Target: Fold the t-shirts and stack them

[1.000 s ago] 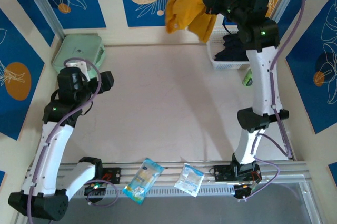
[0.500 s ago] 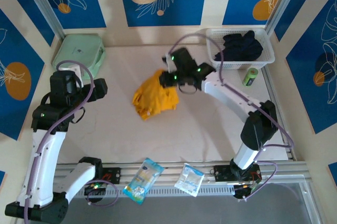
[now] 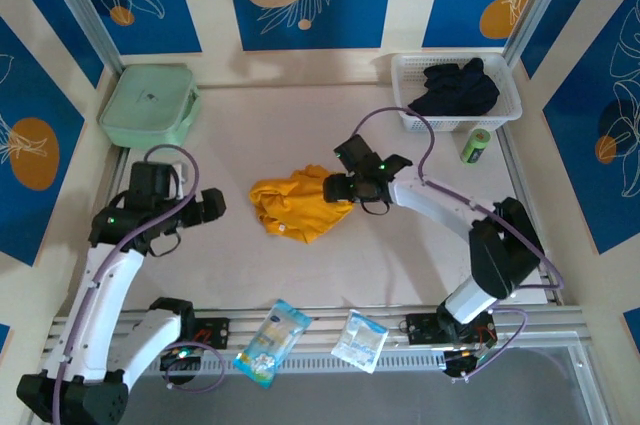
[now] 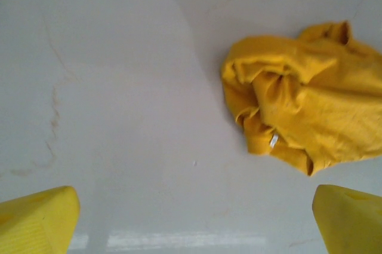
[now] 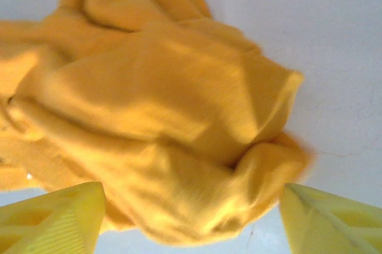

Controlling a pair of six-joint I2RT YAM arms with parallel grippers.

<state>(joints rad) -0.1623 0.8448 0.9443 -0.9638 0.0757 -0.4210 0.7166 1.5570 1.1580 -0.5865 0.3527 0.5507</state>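
A bright orange-yellow t-shirt (image 3: 293, 205) lies crumpled in a heap at the middle of the table. My right gripper (image 3: 335, 188) is low at the heap's right edge. In the right wrist view its yellow fingers (image 5: 52, 218) stand wide apart, and the t-shirt (image 5: 161, 128) bulges loosely between them, unpinched. My left gripper (image 3: 211, 207) is open to the left of the heap, a short gap away. The left wrist view has the t-shirt (image 4: 304, 107) ahead to the right, with bare table between the fingertips (image 4: 37, 218).
A white basket (image 3: 412, 121) at the back right holds dark cloth (image 3: 455, 88). A green bottle (image 3: 477, 145) stands beside it. A pale mint-green zip case (image 3: 150, 105) lies at the back left. Two packets (image 3: 272, 341) lie on the front rail.
The right arm swung the t-shirt down from high at the back to the table's middle, then its jaws opened and let go. The left arm moved lower and right, toward the heap.
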